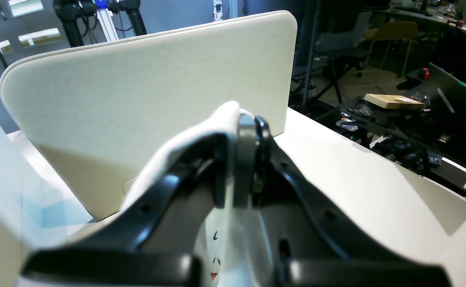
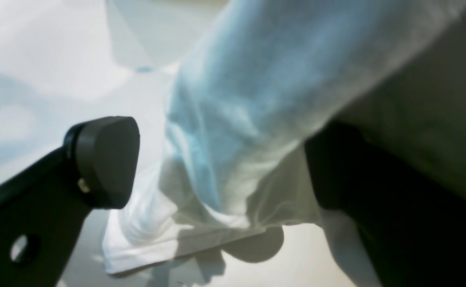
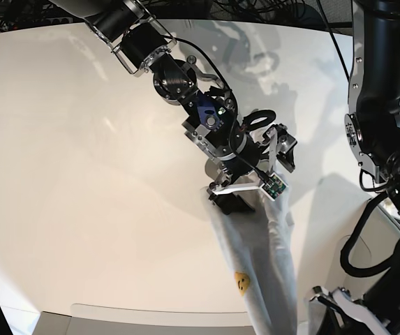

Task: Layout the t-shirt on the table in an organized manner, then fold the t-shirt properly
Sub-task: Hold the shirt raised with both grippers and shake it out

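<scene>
Through the left wrist view, the left gripper is pinching a fold of the t-shirt above the surface, beside a beige panel. Right wrist: the right gripper is gaping around hanging cloth. Base: the shirt is hanging from the left arm.

White t-shirt showing a yellow print and pale blue tint, hanging over an off-white table beside black grippers.

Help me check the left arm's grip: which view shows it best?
Left wrist: the left gripper sits shut on a fold of the t-shirt, close up. Base shows both arms and the shirt hanging; right wrist shows just blurred cloth.
</scene>
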Robot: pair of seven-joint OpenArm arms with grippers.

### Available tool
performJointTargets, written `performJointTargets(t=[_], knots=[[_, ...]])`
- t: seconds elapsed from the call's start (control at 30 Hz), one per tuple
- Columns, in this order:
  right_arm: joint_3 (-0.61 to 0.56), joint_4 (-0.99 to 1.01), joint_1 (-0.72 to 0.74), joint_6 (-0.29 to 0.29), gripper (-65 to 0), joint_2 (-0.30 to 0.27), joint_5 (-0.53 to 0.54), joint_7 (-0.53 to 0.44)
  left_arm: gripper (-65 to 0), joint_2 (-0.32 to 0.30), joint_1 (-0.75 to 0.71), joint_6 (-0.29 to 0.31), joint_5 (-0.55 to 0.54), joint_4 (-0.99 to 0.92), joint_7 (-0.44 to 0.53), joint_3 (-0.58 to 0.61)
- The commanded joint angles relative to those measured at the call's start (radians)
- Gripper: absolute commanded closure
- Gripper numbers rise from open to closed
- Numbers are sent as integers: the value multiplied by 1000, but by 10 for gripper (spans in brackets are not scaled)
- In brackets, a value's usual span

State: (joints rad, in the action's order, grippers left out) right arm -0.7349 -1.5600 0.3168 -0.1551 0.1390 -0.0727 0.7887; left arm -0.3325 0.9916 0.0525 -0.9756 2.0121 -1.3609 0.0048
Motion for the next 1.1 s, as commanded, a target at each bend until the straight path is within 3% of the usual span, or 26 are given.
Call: performJointTargets(t=[0.0, 0.1, 0.2, 0.47, 0.63, 1.07], knots=[[-1, -15, 26, 2, -487, 18, 3, -27, 0, -4, 36, 0, -1, 6, 31, -2], [4, -24, 26, 9, -265, 18, 3, -31, 0, -4, 34, 0, -1, 6, 31, -1], [4, -47, 28, 9, -173, 18, 1, -31, 0, -4, 33, 0, -1, 6, 31, -1], [-1, -99, 26, 10, -153, 18, 1, -31, 0, -10, -46, 0, 1, 6, 39, -7], [-1, -115, 26, 10, 0, 18, 1, -27, 0, -12, -81, 0, 4, 6, 39, -9], [-39, -135, 25, 10, 0, 18, 1, -27, 0, -47, -87, 0, 5, 6, 33, -78]])
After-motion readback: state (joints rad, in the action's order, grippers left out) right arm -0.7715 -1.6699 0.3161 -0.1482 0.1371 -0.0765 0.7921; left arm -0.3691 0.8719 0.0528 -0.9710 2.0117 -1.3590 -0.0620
